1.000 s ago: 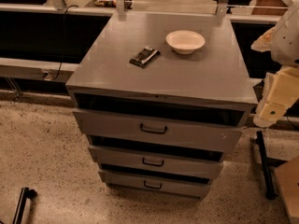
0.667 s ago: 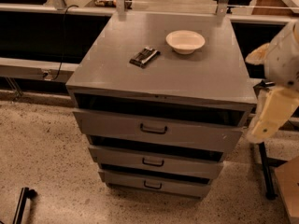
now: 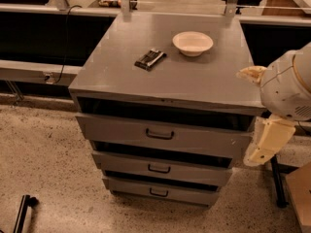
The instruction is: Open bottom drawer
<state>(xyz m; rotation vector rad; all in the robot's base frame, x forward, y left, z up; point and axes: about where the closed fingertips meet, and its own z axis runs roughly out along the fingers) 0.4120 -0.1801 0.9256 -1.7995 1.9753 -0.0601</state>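
A grey metal cabinet (image 3: 170, 76) holds three drawers stacked in front of me. The bottom drawer (image 3: 131, 187) is the lowest, flattest front, with a small black loop handle (image 3: 159, 192) at its middle and a dark gap above it. My arm's white joint (image 3: 286, 86) hangs at the cabinet's right side. Below it, the cream gripper (image 3: 253, 158) points down and to the left, beside the right end of the top drawer (image 3: 112, 130). It hangs well above and to the right of the bottom drawer and touches no handle.
A white bowl (image 3: 192, 42) and a dark flat packet (image 3: 150, 58) lie on the cabinet top. The middle drawer (image 3: 194, 170) sits between the other two. A black table leg (image 3: 277, 183) stands at the right, and a black bench runs behind. The floor is speckled.
My arm has swung down and to the left, which brings the cream gripper lower along the cabinet's right side. The drawers, the bowl and the packet have not moved.
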